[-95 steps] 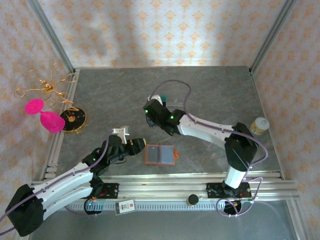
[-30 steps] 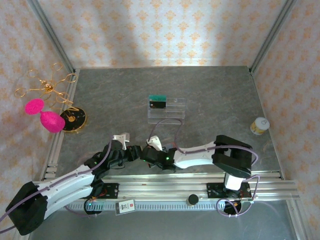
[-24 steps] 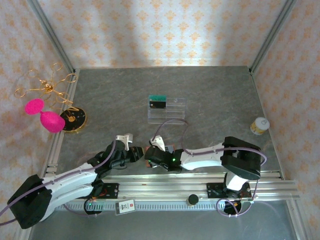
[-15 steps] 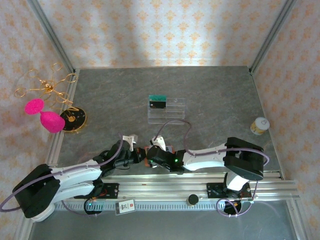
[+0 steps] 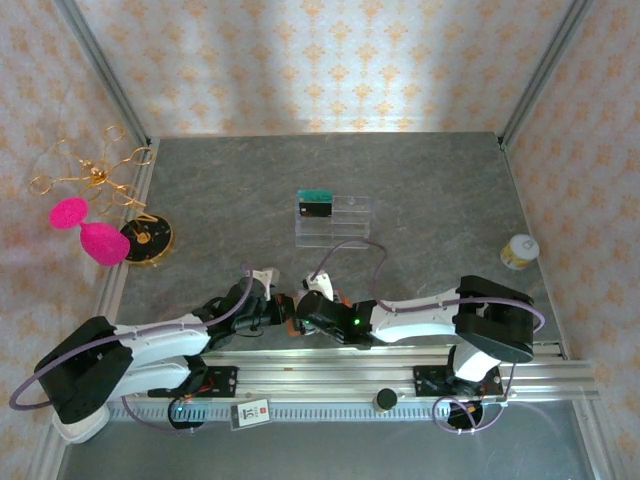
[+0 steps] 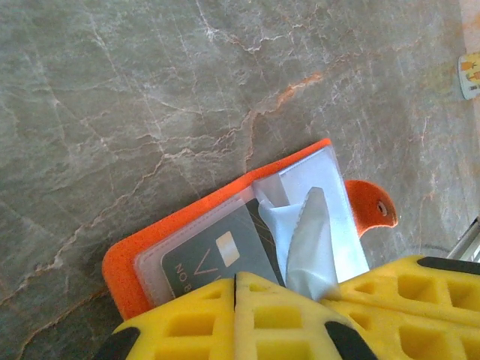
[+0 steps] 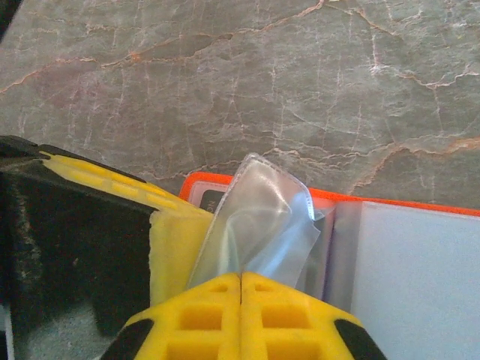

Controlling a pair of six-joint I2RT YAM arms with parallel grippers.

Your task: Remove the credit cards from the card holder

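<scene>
Patterned orange-and-cream walls (image 5: 330,60) enclose the cell on three sides.

- Desk (image 5: 440,190): grey, marble-veined, with an aluminium rail (image 5: 340,375) along the near edge.
- Left arm (image 5: 160,340): lies low along the near edge and reaches toward its middle. Left gripper (image 6: 236,279): yellow fingers pressed together at the near edge of the card holder; I cannot tell whether they pinch it.
- Right arm (image 5: 430,315): folded low along the near edge, reaching left. Right gripper (image 7: 240,277): fingers closed on a clear sleeve (image 7: 259,225) that rises crumpled from the holder, just beside the left fingers.
- Clear acrylic rack (image 5: 345,220): middle of the desk, well apart from both grippers.
- Gold wire ornament (image 5: 85,170) and two pink pieces (image 5: 90,232): beyond the left edge.
- Black-and-gold disc (image 5: 147,237): at the left edge.
- Small jar (image 5: 519,251): near the right edge.
- Card holder (image 6: 127,262): orange, lying open and flat at the middle of the near edge, under both grippers.
- Credit cards: teal card (image 5: 317,195) and dark card (image 5: 316,209) stand at the rack's left end; another dark card (image 6: 217,259) with a pale chip sits in the holder's pocket.
</scene>
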